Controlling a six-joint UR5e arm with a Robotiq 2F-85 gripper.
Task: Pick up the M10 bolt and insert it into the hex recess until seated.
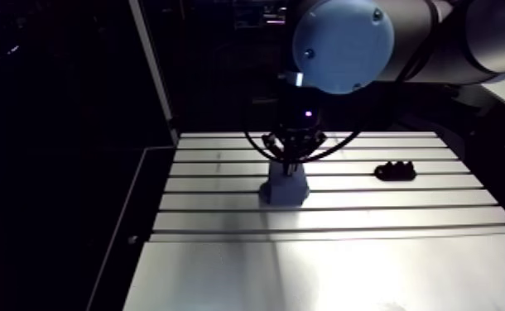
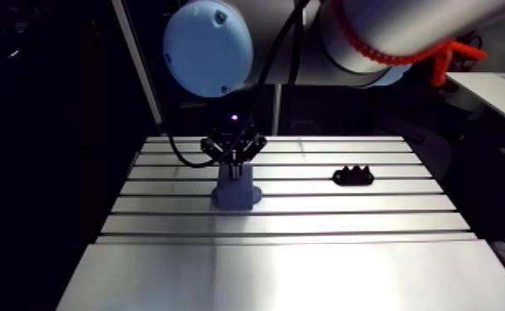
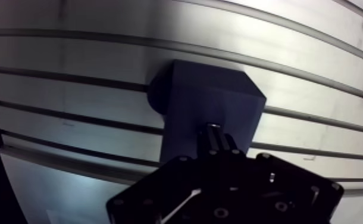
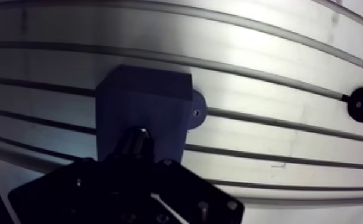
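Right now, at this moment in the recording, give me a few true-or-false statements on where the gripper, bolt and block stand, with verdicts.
1. The gripper hangs right over the blue-grey block. True.
2. The M10 bolt is held at the gripper's tip, at the block's top face. True.
3. The black toothed part touches the block. False: it lies apart from the block, off to one side on the table.
4. A second bolt lies on the table right beside the block. False: no loose bolt shows there.
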